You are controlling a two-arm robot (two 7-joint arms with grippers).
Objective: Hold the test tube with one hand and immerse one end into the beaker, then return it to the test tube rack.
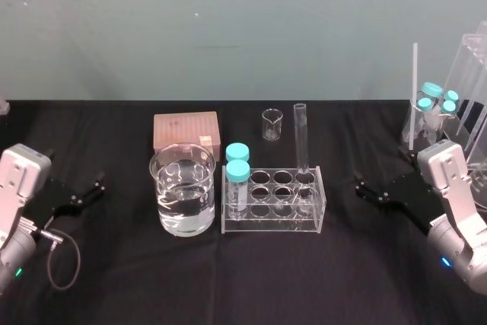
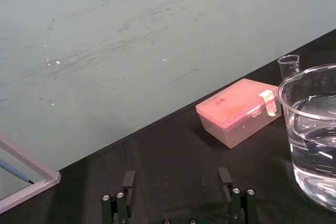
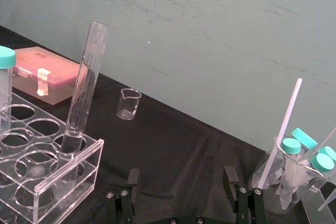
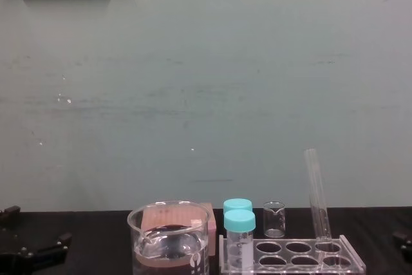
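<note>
Head view: the test tube (image 1: 301, 138) is standing in the back-right hole of the test tube rack (image 1: 272, 227). It is leaning a little, with most of its length sticking up above the top plate. The beaker (image 1: 183, 151) is sitting just beside the rack's left end, part-filled with clear liquid. The left hand (image 1: 97, 188) is resting low over the table (image 1: 114, 272), well left of the beaker. The right hand (image 1: 361, 189) is sitting to the right of the rack, nearer the tube. Both are carrying nothing.

Left wrist view: the left hand's fingers (image 2: 128, 181) are standing spread apart, released, and the beaker's wall is showing beyond them.

Right wrist view: the right hand's fingers (image 3: 134, 179) are likewise spread, with nothing between them. The tube is leaning in its corner hole ahead, open mouth up.

Chest view: the tube is rising well above the two teal-capped vials (image 4: 239, 220) at the rack's other end.

Handling, as a judgement: the tube looks like thin bare glass, so light, stiff, smooth and breakable, and likely slippery once wet. The best hold is probably on the upper shaft, above the plate and below the lip, with a gentle squeeze. It should come straight up so it is not levering against the hole.
</note>
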